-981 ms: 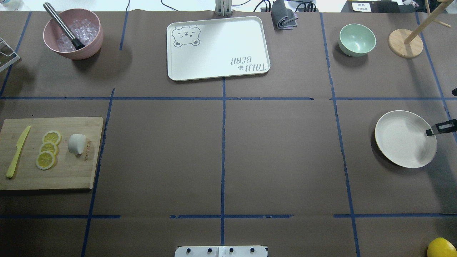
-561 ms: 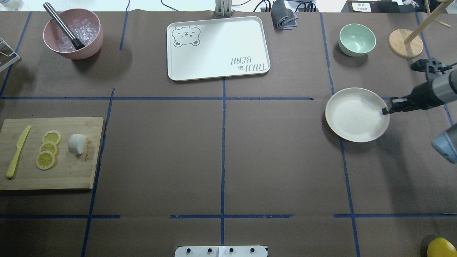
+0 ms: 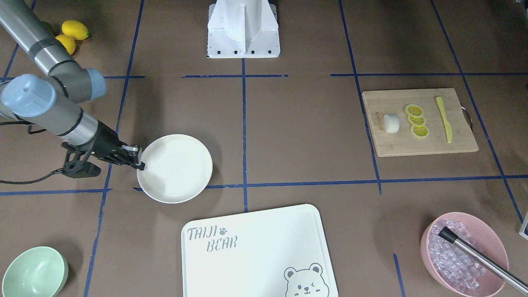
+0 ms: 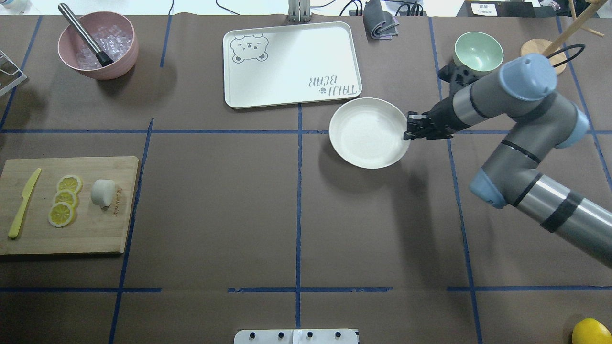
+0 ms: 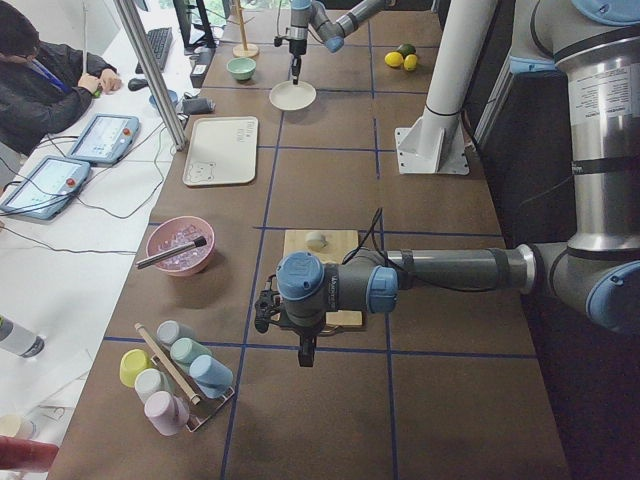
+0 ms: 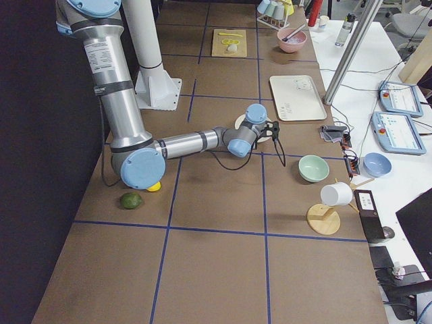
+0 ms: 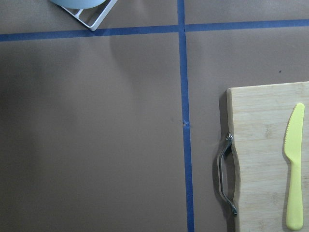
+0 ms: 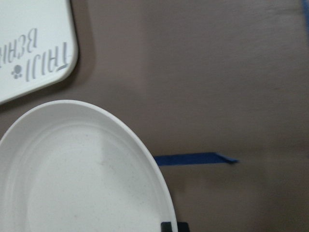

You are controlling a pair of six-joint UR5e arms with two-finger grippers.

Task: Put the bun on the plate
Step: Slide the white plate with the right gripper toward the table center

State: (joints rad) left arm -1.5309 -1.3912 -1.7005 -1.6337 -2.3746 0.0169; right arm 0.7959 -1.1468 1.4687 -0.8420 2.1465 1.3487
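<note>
Overhead view. Bun (image 4: 103,192) noted on the wooden cutting board (image 4: 95,234) at the far left of the bench (image 4: 215,200), just at 3 o'clock of 3 lemon slices (image 4: 65,198). A yellow knife (image 4: 24,203) lies at 9 o'clock of the slices.

Plate (image 4: 368,133) found right of centre, just at 5 o'clock of the bear tray (image 4: 287,62), well apart from the bun. Its rim is pinched at 3 o'clock by the right fingers (image 4: 407,134). Mint bowl (image 4: 478,52) logged at 1 o'clock of the plate.

Left fingers (image 5: 305,352) are seen only from the side, hanging beside the board's handle end. Spread or pressed together cannot be told.
</note>
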